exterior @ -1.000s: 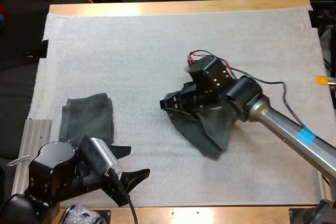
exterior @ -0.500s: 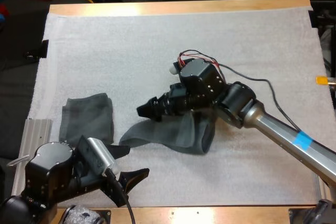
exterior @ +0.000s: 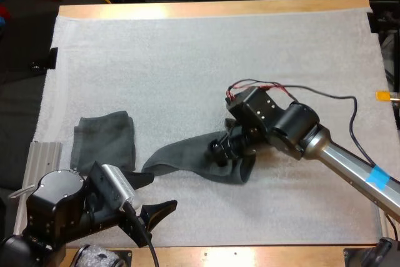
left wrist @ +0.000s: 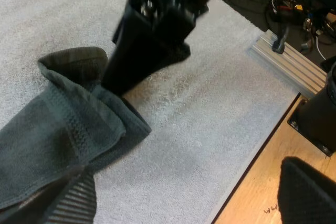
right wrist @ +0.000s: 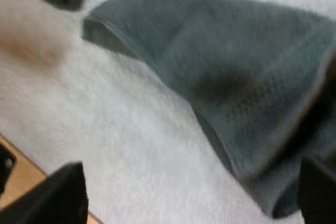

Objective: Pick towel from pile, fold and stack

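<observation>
On the white mat (exterior: 187, 60), a bit nearer than the middle: a loose towel (exterior: 187, 162), dark grey-green. Lies long and wrinkly. Points its thin end at the left gripper (exterior: 165, 191) and bunches its fat end up under the right gripper (exterior: 219, 152).

Right gripper: points down at the fat end of the loose towel. Hangs well above it, not touching. Has its fingers (right wrist: 58, 195) spread wide apart, with the towel lying on the mat below and between them. Seems to pinch nothing, with both fingers well above the towel.

Left gripper: hangs high at the near left corner of the mat, close to the edge of the wooden counter (exterior: 250, 256). Has its fingers (left wrist: 73, 203) wide apart and holds nothing. Hangs above and just beside the thin end of the loose towel.

On the left side of the mat, just past the left arm: a folded towel (exterior: 103, 141), flat and neat. Lies apart from the loose towel, with bare mat in between.

At the mat's left edge: a metal rail (exterior: 44, 154), beside the folded towel.
</observation>
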{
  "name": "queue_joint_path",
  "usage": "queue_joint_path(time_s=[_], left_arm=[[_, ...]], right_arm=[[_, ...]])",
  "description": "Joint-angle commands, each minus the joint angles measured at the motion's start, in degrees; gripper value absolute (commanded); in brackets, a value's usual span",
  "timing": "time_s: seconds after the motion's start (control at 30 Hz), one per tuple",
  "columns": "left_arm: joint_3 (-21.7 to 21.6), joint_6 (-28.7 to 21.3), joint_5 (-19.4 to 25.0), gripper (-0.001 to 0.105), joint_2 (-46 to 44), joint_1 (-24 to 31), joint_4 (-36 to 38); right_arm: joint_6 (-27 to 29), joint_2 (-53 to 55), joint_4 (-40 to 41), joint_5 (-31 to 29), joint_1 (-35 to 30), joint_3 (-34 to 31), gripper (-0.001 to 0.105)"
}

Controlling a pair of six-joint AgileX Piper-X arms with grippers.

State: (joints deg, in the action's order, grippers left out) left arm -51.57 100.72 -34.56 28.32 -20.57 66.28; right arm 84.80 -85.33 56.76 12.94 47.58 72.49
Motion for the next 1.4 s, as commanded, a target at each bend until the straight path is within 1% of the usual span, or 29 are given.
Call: queue_joint_path(time_s=[0.0, 0.2, 0.33, 0.37, 0.47, 0.53, 0.67, 0.83, 0.93, 1.0, 1.07, 1.2, 1.37], left_arm=[[-0.4, 0.6, -0.4, 0.069, -0.2, -0.2, -0.2], [-0.4, 0.6, -0.4, 0.069, -0.2, -0.2, -0.2], [-0.3, 0.6, -0.4, 0.069, -0.2, -0.2, -0.2], [-0.2, 0.6, -0.4, 0.069, -0.2, -0.2, -0.2], [-0.2, 0.6, -0.4, 0.069, -0.2, -0.2, -0.2], [-0.2, 0.6, -0.4, 0.069, -0.2, -0.2, -0.2], [-0.2, 0.6, -0.4, 0.069, -0.2, -0.2, -0.2], [-0.2, 0.6, -0.4, 0.069, -0.2, -0.2, -0.2], [-0.2, 0.6, -0.4, 0.069, -0.2, -0.2, -0.2], [-0.2, 0.6, -0.4, 0.069, -0.2, -0.2, -0.2], [-0.2, 0.6, -0.4, 0.069, -0.2, -0.2, -0.2], [-0.2, 0.6, -0.4, 0.069, -0.2, -0.2, -0.2], [-0.2, 0.6, -0.4, 0.069, -0.2, -0.2, -0.2]], right_arm=[[-0.8, 0.5, 0.3, -0.1, 0.0, -1.1, 0.078], [-4.1, -0.5, -4.2, 1.5, 0.0, -7.2, 0.078], [-4.1, -2.0, -7.2, 2.8, 0.0, -8.7, 0.076], [-4.1, -2.7, -8.2, 2.9, 0.0, -8.7, 0.073], [-6.5, -4.4, -10.5, 3.1, 0.0, -8.7, 0.060], [-7.1, -5.6, -11.5, 3.1, 0.0, -8.7, 0.056], [-9.2, -8.3, -11.5, 3.1, 0.0, -8.7, 0.056], [-9.2, -10.1, -11.5, 2.7, 0.0, -8.7, 0.056], [-9.2, -9.5, -11.5, -0.3, 0.0, -8.7, 0.056], [-9.2, -8.6, -11.5, -4.3, 0.0, -8.7, 0.056], [-9.7, -8.1, -11.5, -5.9, 0.0, -8.7, 0.056], [-10.5, -8.5, -11.0, -5.8, 0.0, -8.9, 0.056], [-10.5, -10.8, -12.5, -5.0, 0.0, -9.0, 0.055]])
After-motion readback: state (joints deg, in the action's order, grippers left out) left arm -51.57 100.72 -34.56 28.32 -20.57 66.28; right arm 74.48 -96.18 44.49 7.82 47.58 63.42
